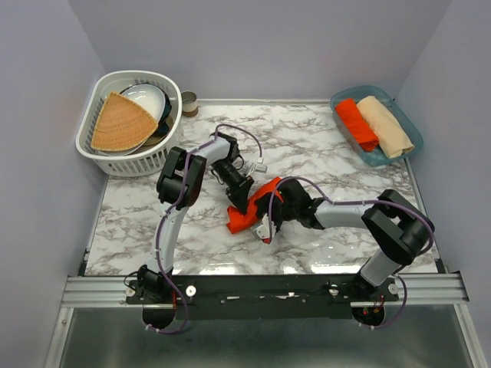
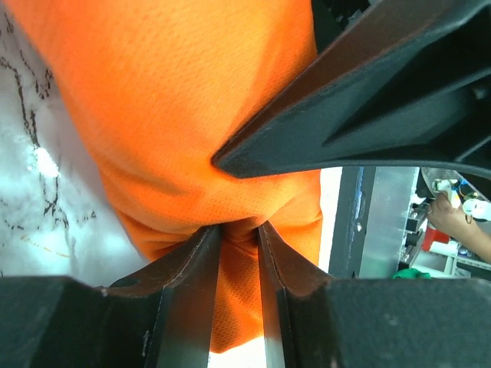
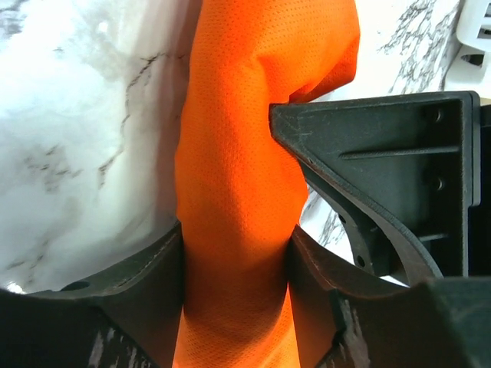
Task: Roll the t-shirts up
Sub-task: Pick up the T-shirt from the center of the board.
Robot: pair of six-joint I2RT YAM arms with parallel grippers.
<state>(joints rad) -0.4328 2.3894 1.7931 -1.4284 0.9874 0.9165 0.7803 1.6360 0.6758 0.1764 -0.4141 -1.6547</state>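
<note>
An orange-red t-shirt point(image 1: 247, 216), bunched into a long roll, lies in the middle of the marble table. My left gripper point(image 1: 242, 202) is shut on a fold of it point(image 2: 239, 230). My right gripper point(image 1: 270, 222) is closing around the roll point(image 3: 234, 253), close beside the left one. The right gripper's body shows in the left wrist view point(image 2: 368, 115), and the left gripper's body in the right wrist view point(image 3: 383, 161). A rolled orange-red t-shirt point(image 1: 357, 123) and a rolled beige t-shirt point(image 1: 386, 126) lie side by side in a blue tray point(image 1: 410, 123) at the far right.
A white basket point(image 1: 100, 146) at the far left holds a tan woven fan-shaped piece point(image 1: 119, 124) and bowls point(image 1: 149, 100). A small tan cylinder point(image 1: 189, 103) stands next to the basket. Grey walls close off the sides and back.
</note>
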